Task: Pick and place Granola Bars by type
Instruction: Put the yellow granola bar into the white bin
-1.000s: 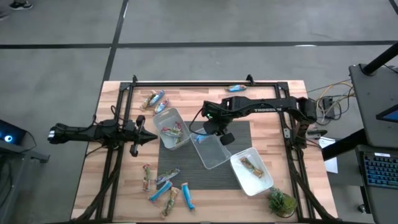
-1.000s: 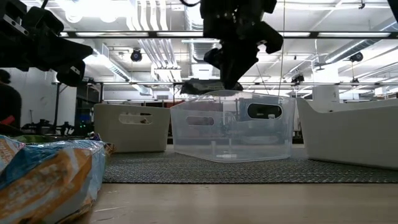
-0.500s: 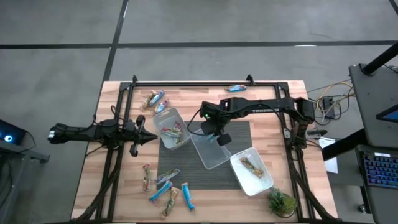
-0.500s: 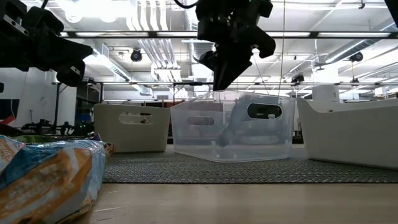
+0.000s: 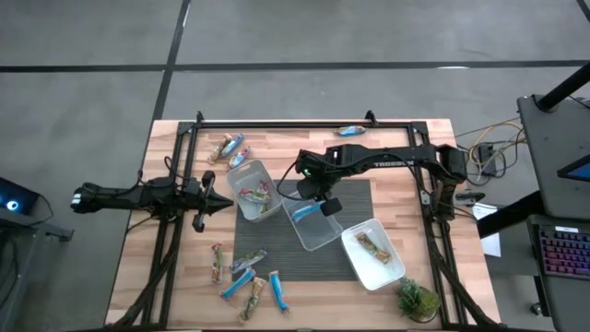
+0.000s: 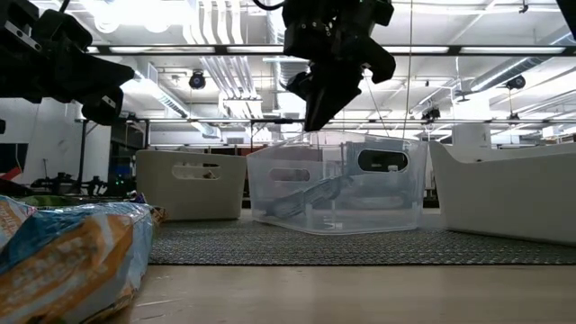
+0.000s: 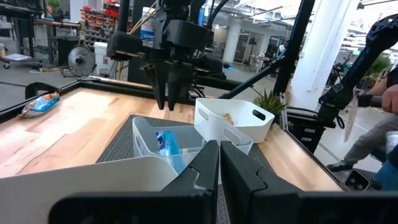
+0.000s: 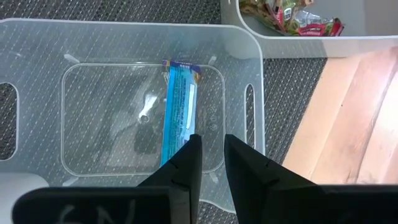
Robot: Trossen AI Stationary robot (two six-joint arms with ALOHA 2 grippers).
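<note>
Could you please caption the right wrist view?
Right gripper above the middle tub, a blue bar inside.

Granola bars, small, in shiny wrappers.
- One blue bar [image 8: 178,111]: leaning at a slant in the middle clear tub [image 5: 316,235].
- Tan bars with red-green print [image 5: 255,194]: several heaped in the left tub [image 5: 241,175].
- One tan bar [image 5: 372,246]: in the right tub [image 5: 387,274].
- Loose cluster [image 5: 244,277]: blue and tan, on the table [image 5: 138,267], near edge.
- Small group [image 5: 228,147]: far left of table.
- One blue bar [image 5: 350,131]: far edge.
</note>
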